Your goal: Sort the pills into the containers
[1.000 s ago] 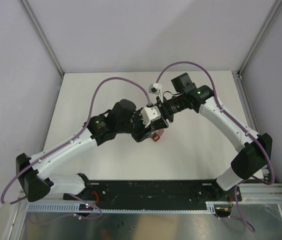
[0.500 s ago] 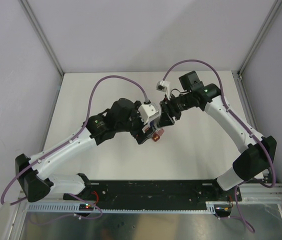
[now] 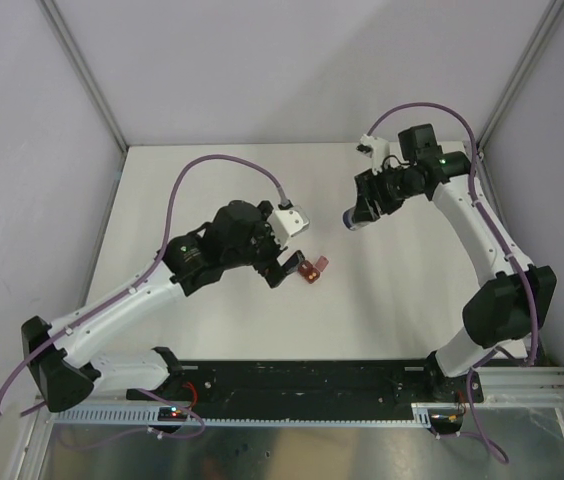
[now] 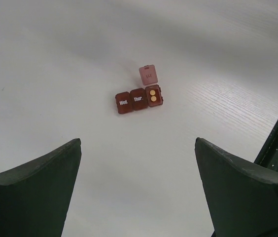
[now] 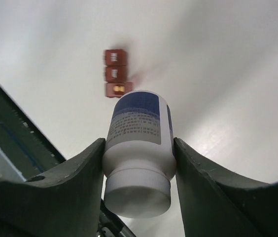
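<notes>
Two arm bases sit at near edge on black rail (image 3: 302,375). Left arm reaches forward-right, elbow bent. Left gripper (image 3: 284,268) is over white table (image 3: 212,180), fingers spread wide, holding nothing. Just beyond fingertips, dark red pill box (image 4: 139,98) lies flat mid-table, path to it unobstructed. Wed. and Thur. lids are shut; end compartment open, lid (image 4: 148,75) flipped back, two orange pills (image 4: 153,96) inside. Farther right, right arm arches high. Right gripper (image 5: 139,148) is up off table, fingers part-closed around white bottle (image 5: 138,123); label blue, cap toward wrist camera.

Dark red pill box (image 4: 139,98), orange pills (image 4: 153,95), white bottle (image 5: 138,163), seemingly blue label (image 5: 139,104)
</notes>
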{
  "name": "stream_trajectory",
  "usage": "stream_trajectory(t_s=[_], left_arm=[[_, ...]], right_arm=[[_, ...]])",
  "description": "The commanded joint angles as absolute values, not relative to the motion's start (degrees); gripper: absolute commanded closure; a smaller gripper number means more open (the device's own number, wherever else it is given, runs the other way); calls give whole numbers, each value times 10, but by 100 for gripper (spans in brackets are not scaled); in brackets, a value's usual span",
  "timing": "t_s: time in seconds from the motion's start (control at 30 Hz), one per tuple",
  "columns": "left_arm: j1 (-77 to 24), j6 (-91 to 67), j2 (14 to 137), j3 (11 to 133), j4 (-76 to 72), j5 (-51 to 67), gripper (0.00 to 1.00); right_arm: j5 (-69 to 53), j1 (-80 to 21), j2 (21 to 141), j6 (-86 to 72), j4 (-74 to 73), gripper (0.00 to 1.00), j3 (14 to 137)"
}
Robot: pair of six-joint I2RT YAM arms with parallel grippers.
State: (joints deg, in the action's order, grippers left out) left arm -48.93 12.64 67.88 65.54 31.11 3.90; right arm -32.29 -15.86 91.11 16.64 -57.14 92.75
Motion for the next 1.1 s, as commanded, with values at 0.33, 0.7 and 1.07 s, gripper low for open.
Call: stream_trajectory(t_s=[0.33, 0.7, 1.07], left_arm=[[-485, 149, 642, 637, 300, 9, 1], [-485, 154, 631, 627, 300, 18, 0], [-486, 157, 636, 627, 301, 24, 0]], right_arm=[[-147, -89, 1029, 190, -563, 100, 1000], [-77, -81, 1124, 190, -511, 99, 995], [-65, -75, 1188, 202, -513, 91, 986]])
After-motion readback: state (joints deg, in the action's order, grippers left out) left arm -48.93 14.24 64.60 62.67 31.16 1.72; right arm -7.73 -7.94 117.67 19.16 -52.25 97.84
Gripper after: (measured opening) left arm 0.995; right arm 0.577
